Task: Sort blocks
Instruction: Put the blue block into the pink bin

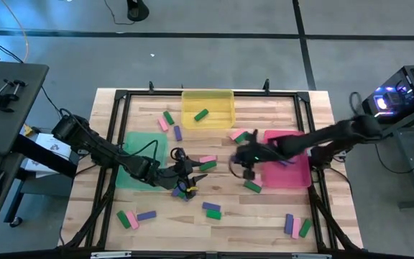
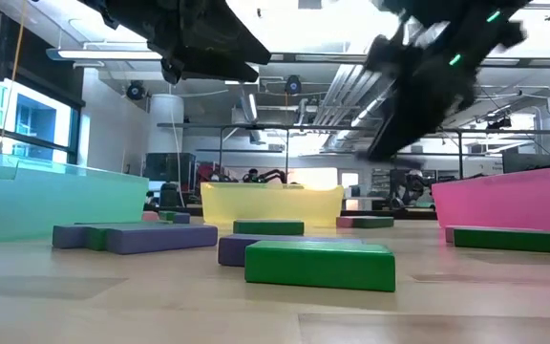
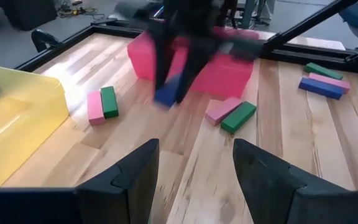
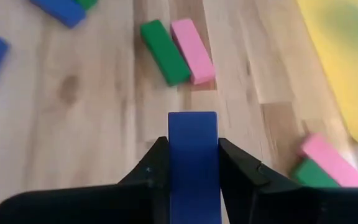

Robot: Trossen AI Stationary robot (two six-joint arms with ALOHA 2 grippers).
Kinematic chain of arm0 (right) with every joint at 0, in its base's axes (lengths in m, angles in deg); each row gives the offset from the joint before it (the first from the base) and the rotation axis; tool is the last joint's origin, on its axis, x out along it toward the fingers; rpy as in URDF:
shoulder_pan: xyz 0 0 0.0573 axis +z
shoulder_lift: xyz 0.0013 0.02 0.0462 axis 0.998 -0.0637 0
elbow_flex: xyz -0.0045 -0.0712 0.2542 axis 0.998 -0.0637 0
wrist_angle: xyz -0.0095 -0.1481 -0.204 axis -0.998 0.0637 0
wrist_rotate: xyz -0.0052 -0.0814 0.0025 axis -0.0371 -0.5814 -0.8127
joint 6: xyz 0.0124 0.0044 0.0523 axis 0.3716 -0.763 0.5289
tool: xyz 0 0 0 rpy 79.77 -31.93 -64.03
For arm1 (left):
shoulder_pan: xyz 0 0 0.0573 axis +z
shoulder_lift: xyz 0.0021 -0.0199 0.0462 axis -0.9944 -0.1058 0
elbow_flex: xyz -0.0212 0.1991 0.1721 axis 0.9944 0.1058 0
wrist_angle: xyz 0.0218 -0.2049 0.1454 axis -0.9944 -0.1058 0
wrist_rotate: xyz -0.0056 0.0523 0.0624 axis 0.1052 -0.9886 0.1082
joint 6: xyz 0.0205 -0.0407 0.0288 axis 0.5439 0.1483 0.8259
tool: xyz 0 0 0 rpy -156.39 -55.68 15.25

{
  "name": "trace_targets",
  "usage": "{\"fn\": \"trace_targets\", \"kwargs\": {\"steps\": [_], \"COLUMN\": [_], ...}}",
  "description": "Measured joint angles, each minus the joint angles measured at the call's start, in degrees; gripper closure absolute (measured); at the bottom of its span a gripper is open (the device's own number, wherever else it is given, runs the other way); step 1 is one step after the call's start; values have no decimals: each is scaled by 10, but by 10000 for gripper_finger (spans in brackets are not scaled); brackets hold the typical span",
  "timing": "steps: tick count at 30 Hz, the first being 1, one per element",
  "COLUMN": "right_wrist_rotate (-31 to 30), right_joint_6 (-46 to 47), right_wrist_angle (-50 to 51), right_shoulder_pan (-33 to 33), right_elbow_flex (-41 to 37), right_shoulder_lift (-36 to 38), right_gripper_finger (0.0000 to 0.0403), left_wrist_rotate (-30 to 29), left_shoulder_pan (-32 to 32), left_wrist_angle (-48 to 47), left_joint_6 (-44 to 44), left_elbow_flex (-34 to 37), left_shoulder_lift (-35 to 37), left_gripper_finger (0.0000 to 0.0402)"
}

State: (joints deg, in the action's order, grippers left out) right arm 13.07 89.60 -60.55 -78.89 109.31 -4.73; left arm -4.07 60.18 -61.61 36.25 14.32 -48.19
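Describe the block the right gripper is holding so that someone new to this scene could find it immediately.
Start at the pink tray on the table's right side; the right gripper hangs just off the tray's inner edge, toward the table's middle. Between its fingers stands a blue block, clamped on both long sides. It is the only block lifted off the wood; every other one lies loose on the table or in a tray.

My overhead camera looks straight down on the whole worktop (image 1: 214, 216) and both arms. The low one sits at worktop height, very near the closest blocks, facing level across toward the room behind. My left wrist camera looks forward across the boards to the pink tray (image 3: 222, 68); the overhead shares that tray. My right wrist camera points down, close over the wood.
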Motion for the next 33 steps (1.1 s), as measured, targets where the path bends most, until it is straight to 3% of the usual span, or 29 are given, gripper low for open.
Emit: {"fn": "trace_targets", "kwargs": {"steps": [8,11,14,22,29,33], "right_wrist_rotate": [-170,-206,-217,-200,-166,-164], "right_joint_6": [227,353,450,518,465,459], "right_wrist_angle": [274,394,449,435,361,346], "right_shoulder_pan": [104,115,110,52,-10,-27], "right_elbow_flex": [-7,-19,-42,-152,-216,-222], "right_shoulder_lift": [162,200,227,244,244,244], "right_gripper_finger": [332,332,332,332,332,291], "left_wrist_rotate": [0,0,0,0,0,0], "left_shoulder_pan": [0,0,0,0,0,0], "left_wrist_angle": [1,1,1,2,3,3], "left_joint_6": [-3,-3,-3,-3,-3,-3], "left_elbow_flex": [0,0,0,0,0,0], "left_shoulder_lift": [0,0,0,0,0,0], "left_gripper_finger": [209,209,209,209,209,209]}}
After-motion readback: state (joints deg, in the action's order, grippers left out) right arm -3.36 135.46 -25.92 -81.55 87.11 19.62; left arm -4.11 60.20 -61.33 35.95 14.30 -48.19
